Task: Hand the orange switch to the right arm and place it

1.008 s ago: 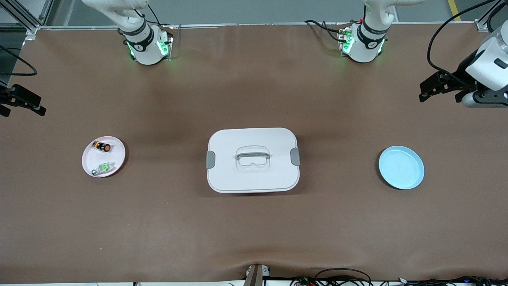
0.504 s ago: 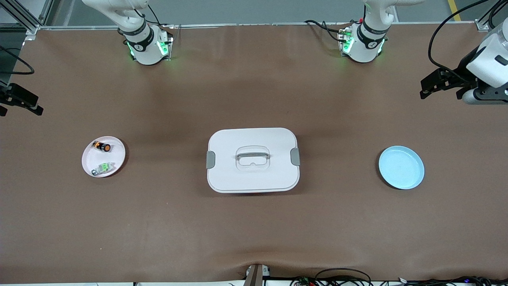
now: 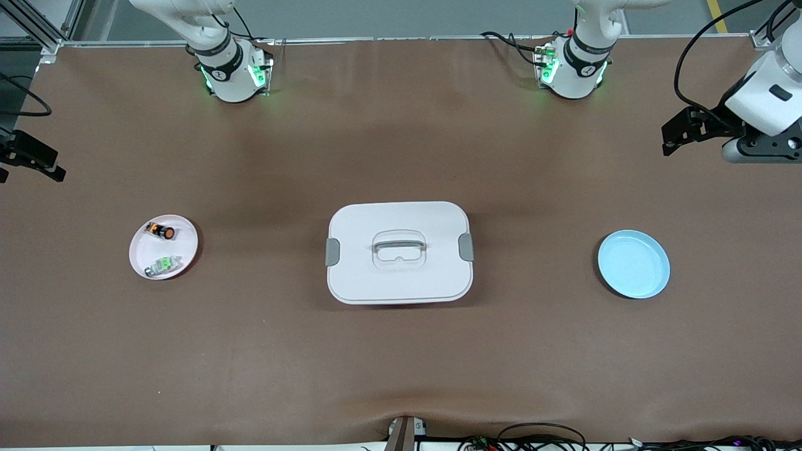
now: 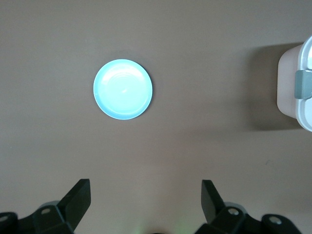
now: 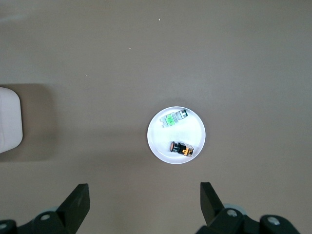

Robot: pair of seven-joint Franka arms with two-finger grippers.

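A white lidded box (image 3: 399,252) sits mid-table, squarely between the two plates. At its nine o'clock in the front view, the white plate (image 3: 141,257) carries the orange switch (image 3: 161,230), with a green switch (image 3: 162,265) beside it, nearer the camera. At three o'clock lies the blue plate (image 3: 633,264). Left gripper (image 4: 144,191) hangs high over bare table, jaws spread wide, holding nothing. Right gripper (image 5: 144,191) likewise, wide and empty, above its own end.
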